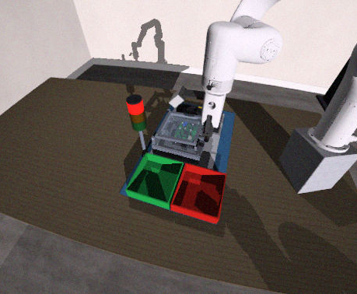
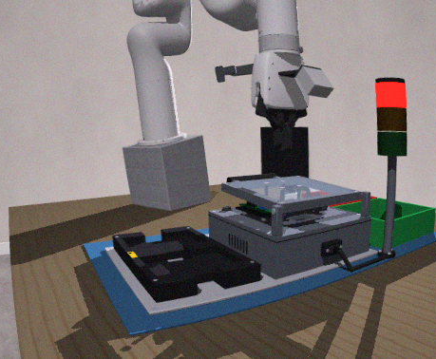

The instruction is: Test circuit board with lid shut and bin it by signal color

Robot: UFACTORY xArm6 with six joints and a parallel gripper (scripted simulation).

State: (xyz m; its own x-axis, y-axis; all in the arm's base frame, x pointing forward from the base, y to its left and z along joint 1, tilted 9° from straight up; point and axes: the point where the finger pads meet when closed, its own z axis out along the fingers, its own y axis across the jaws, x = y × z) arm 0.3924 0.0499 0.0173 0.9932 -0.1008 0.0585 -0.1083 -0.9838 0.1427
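Observation:
The green circuit board (image 1: 186, 130) lies in the grey tester (image 1: 178, 136) under the clear lid (image 2: 292, 190), which sits roughly level with a small gap beneath it. A strip of the board shows under the lid's edge in the exterior view (image 2: 254, 207). My gripper (image 1: 207, 136) is shut on nothing, pointing down at the tester's right edge beside the lid. In the exterior view the gripper's fingers (image 2: 282, 135) hang just behind and above the lid, dark against a black panel. The signal tower (image 2: 390, 116) shows red at its top (image 1: 134, 105).
The green bin (image 1: 153, 180) and the red bin (image 1: 199, 192) stand side by side in front of the tester, both empty. The black tray (image 2: 182, 266) lies behind the tester on the blue mat, its pockets empty. The arm's grey base (image 1: 318, 163) stands to the right.

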